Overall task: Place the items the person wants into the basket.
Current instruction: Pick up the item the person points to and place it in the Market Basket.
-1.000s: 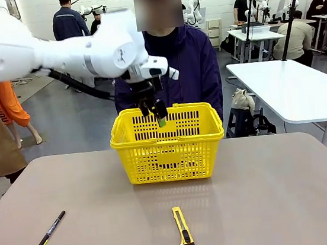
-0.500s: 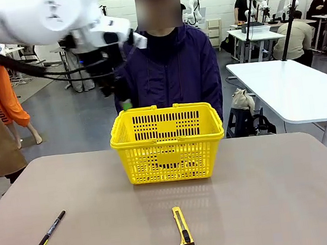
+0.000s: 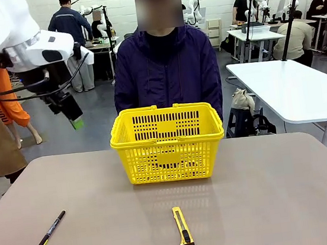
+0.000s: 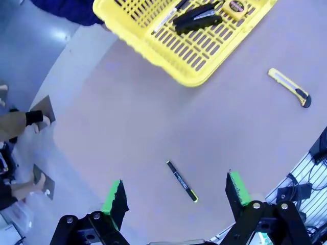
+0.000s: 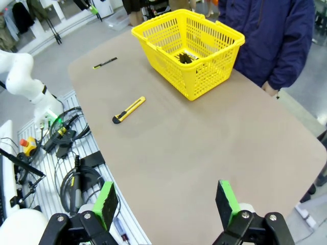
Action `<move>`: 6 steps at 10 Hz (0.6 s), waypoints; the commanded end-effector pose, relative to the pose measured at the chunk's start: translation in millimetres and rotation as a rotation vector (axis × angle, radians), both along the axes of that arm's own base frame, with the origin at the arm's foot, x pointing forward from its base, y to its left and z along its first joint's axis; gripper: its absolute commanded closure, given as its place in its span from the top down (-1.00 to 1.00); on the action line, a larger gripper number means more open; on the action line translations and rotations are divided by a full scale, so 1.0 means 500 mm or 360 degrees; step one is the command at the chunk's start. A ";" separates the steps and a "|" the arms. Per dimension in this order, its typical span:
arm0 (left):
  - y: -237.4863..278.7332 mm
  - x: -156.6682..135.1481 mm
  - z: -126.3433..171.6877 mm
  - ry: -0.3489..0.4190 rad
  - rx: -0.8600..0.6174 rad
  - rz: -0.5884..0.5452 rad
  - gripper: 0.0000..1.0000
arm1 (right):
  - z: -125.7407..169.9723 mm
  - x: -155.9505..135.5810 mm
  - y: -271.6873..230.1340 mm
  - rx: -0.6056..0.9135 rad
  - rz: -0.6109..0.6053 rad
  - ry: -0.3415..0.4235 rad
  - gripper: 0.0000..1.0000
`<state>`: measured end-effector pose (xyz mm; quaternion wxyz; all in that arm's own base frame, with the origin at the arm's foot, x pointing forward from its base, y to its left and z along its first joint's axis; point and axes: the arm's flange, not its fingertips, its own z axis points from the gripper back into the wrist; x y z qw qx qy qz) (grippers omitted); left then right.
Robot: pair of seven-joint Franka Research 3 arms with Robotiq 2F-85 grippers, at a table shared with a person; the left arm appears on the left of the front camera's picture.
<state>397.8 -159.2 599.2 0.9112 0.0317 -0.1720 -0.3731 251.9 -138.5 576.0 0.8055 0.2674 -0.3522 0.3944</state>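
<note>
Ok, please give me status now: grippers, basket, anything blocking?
Left gripper open, empty, high left of basket. Right gripper open, empty. Stapler, tape measure, marker inside basket. Nothing blocking.

Bright yellow basket with slotted mesh sides; beige-brown worktop; yellow utility knife with black end; black pen, yellow tip; navy jacket.
</note>
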 end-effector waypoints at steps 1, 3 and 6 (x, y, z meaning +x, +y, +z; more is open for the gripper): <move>0.022 0.017 -0.022 0.0020 0.0017 0.0064 1.00 | 0.000 0.001 0.001 0.0029 0.0015 -0.0023 1.00; 0.042 0.045 -0.039 0.0087 0.0000 0.0135 1.00 | 0.000 0.001 0.001 0.0029 0.0015 -0.0023 1.00; 0.041 0.030 -0.039 0.0071 0.0007 0.0080 1.00 | 0.000 0.001 0.001 0.0029 0.0015 -0.0023 1.00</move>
